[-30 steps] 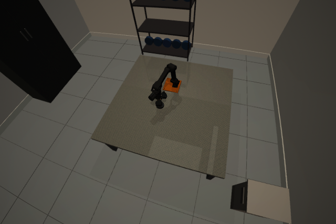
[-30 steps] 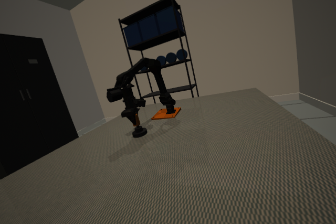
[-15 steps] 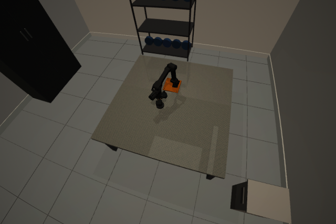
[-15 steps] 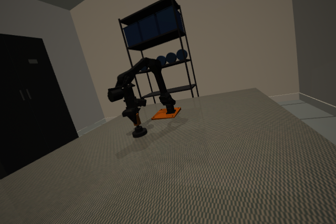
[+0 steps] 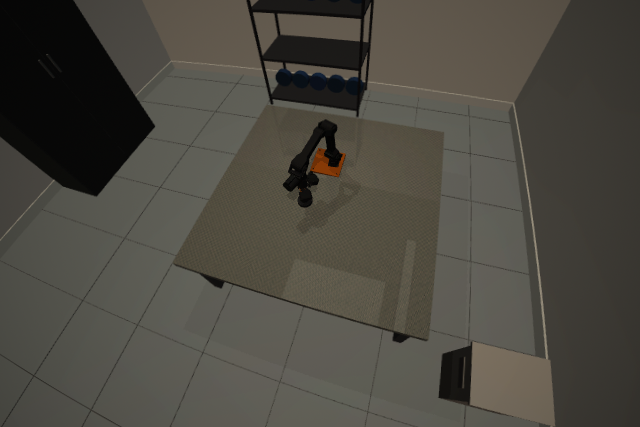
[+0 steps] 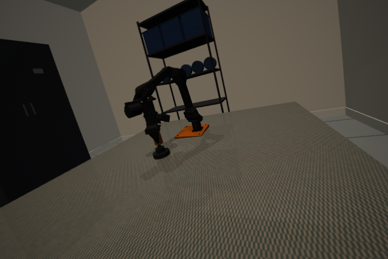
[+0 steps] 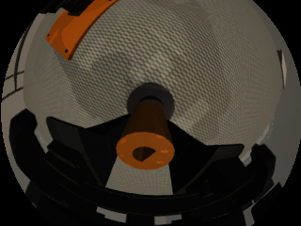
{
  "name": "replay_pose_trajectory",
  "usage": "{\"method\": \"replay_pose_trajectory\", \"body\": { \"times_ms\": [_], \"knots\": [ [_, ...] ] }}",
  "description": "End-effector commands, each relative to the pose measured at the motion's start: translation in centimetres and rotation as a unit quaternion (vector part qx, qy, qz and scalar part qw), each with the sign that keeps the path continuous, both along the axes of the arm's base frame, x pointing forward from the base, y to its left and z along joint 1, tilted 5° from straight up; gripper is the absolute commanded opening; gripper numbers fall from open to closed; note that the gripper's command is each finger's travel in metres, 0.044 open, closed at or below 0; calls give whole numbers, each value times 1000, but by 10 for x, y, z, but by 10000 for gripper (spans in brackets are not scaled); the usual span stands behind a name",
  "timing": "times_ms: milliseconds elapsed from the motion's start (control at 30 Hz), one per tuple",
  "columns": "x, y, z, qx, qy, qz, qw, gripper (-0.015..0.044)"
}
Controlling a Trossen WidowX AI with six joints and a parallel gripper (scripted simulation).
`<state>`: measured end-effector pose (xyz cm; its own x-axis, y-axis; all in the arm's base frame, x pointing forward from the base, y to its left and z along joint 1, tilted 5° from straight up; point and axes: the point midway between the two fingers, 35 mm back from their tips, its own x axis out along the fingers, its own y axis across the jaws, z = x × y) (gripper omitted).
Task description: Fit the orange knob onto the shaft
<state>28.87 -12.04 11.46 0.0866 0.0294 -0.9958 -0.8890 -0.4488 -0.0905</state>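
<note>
The tool (image 7: 147, 121) grips an orange knob (image 7: 145, 150) between its black fingers; beyond it a dark round pedestal (image 7: 136, 100) stands on the bench (image 7: 155, 52), an orange plate (image 7: 66, 39) near the upper left.

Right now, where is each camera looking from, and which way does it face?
Top: high above the table, looking steeply down; the whole arm shows.
Exterior: low over the table, looking across it; the whole arm shows from the side.
Wrist: on the arm by the claw, facing down past the orange knob; both fingers show.
Shared: top and exterior both see the shelf rack.
</note>
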Motion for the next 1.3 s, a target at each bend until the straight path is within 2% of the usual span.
{"method": "replay_pose_trajectory", "body": {
  "times_ms": [0,1267],
  "knots": [
    [3,-1,2,-1,-4,5,1000,0],
    [0,0,3,-1,-4,5,1000,0]
  ]
}}
